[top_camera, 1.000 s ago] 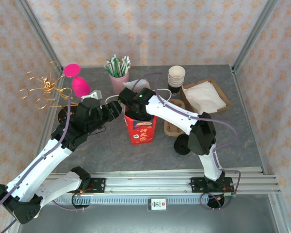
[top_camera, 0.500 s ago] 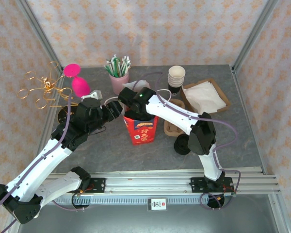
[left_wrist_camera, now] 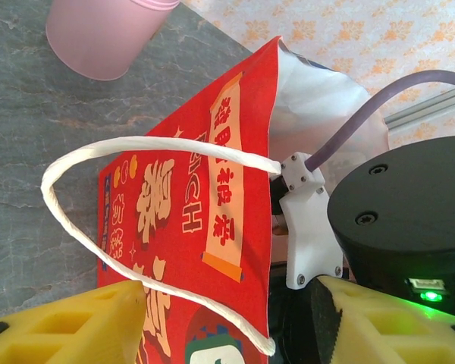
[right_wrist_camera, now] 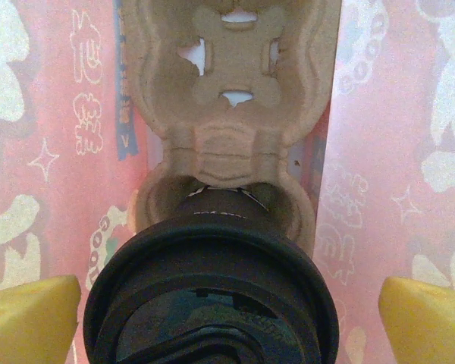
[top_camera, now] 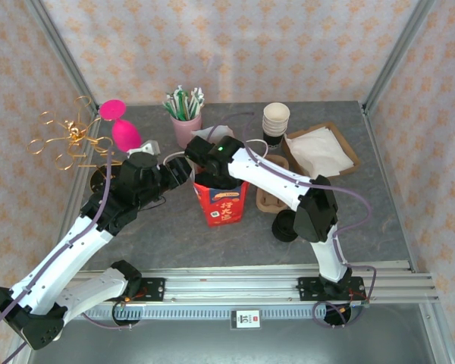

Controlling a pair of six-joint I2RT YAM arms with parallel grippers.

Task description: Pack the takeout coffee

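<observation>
Bag mouth: taken up by the right arm point(top_camera: 265, 176) reaching down into the bag point(top_camera: 221, 205).
Bag floor: cup carrier point(right_wrist_camera: 231, 98) and lidded cup point(right_wrist_camera: 212, 303) span it wall to wall, with slim gaps at the cup's sides.
Bag's left: left gripper point(left_wrist_camera: 227, 318) and string handle point(left_wrist_camera: 136, 148) crowd it.
Behind: straw cup point(top_camera: 185, 125), cup stack point(top_camera: 275, 121).
Front: table point(top_camera: 174, 239) open.

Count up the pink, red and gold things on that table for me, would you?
Pink: 2, the straw cup and the vase
Red: 1, the paper bag
Gold: 1, the wire ornament
Total: 4
</observation>
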